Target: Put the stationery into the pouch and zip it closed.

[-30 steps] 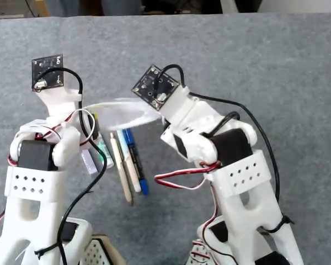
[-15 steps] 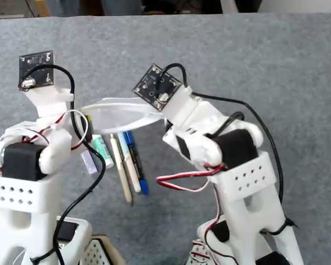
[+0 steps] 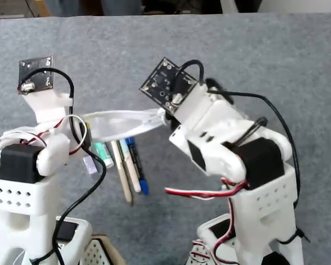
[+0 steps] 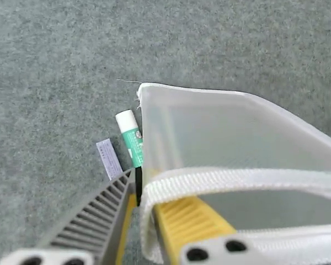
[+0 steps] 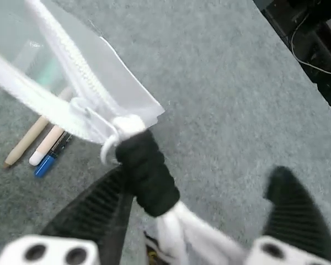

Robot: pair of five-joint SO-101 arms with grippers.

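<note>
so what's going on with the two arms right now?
The left gripper is clamped on one end of the clear pouch, holding it above the table. The right gripper is open at the zip end, with the black pull tab against one finger. The pencil, blue pen and green tube lie on the table below the pouch. Nothing looks packed yet.
</note>
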